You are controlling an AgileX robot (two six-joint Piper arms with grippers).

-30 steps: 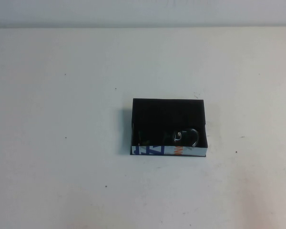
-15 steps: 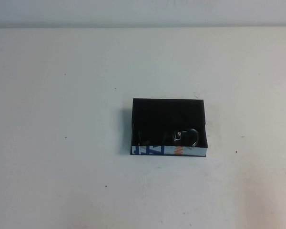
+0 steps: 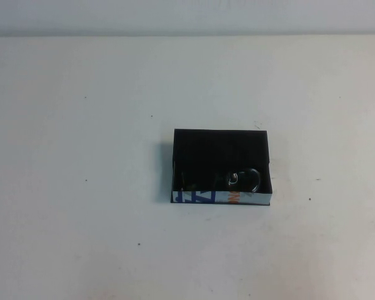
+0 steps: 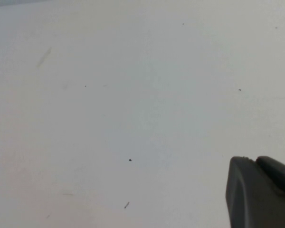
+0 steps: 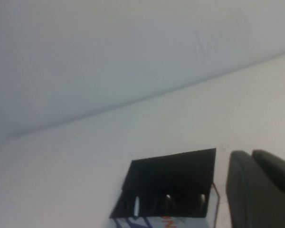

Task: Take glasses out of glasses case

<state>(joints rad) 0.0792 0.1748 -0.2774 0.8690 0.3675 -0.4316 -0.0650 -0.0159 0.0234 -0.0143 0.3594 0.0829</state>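
Table [image 3: 81, 219] surface, white with a few small dark specks, fills the high view from the near edge to the far edge, where a pale wall rises.

Toward the left side of the desk nothing but bare tabletop shows. The left gripper [image 4: 261, 192] appears only in its own wrist view, as one dark finger above speckled white tabletop; it does not show in the high view, so its place over the desk cannot be told, and its fingers are clenched.

Just right of the desk's middle sits the glasses case [image 3: 222, 166], a shallow black box lying open with its black inside facing up. Its white front wall, printed in blue and orange, faces the near edge. The glasses [image 3: 244, 179] lie inside the case, along the front wall and toward its right-hand end; a rounded dark rim with a small glint is the part that shows, the rest blending into the black lining.

The right gripper [image 5: 261, 190] shows only in its wrist view, as a dark finger beside the case, apart from it. Its fingers grasp nothing visible, and they are closed.
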